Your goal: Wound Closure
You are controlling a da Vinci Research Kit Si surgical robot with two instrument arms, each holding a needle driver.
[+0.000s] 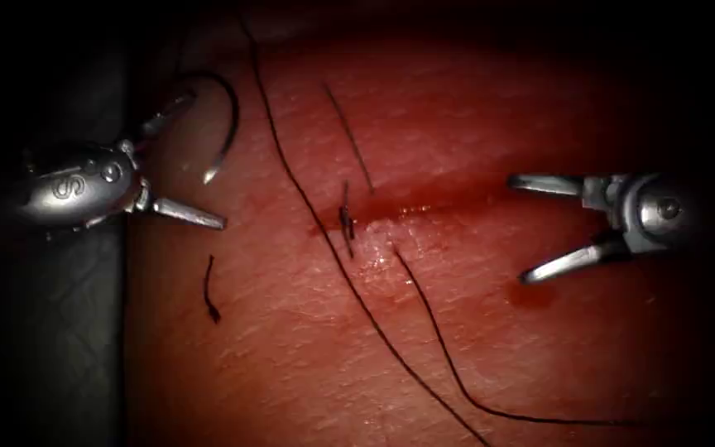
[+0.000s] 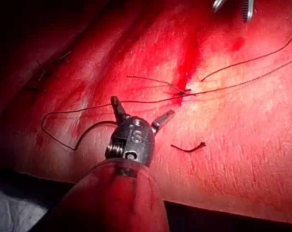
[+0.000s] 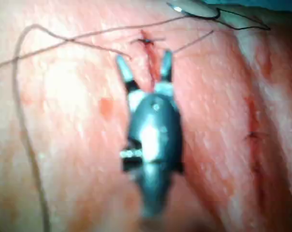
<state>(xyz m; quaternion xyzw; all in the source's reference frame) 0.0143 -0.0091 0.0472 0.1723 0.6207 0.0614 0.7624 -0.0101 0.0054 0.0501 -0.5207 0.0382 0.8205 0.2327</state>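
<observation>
The tissue [image 1: 457, 331] has a cut [image 1: 432, 205] wet with red fluid, with a dark stitch [image 1: 347, 219] at its left end. The curved needle [image 1: 229, 124] lies free on the tissue left of the cut, its tip pointing down. My left tool [image 1: 206, 159] stands open around it, the upper jaw beside the needle's tail and nothing gripped. The left wrist view shows the same open jaws of the left tool [image 2: 141, 112] and the needle [image 2: 90, 128]. My right tool [image 1: 519, 228] is open and empty right of the stitch, as the right wrist view shows of the right tool [image 3: 144, 58]. Thread [image 1: 324, 240] runs past the stitch.
A short cut piece of thread [image 1: 208, 290] lies on the tissue below the left tool. A second strand [image 1: 457, 372] trails from the stitch toward the lower right. Dark cloth [image 1: 59, 331] borders the tissue's left edge. An older stitch [image 3: 252, 135] sits apart.
</observation>
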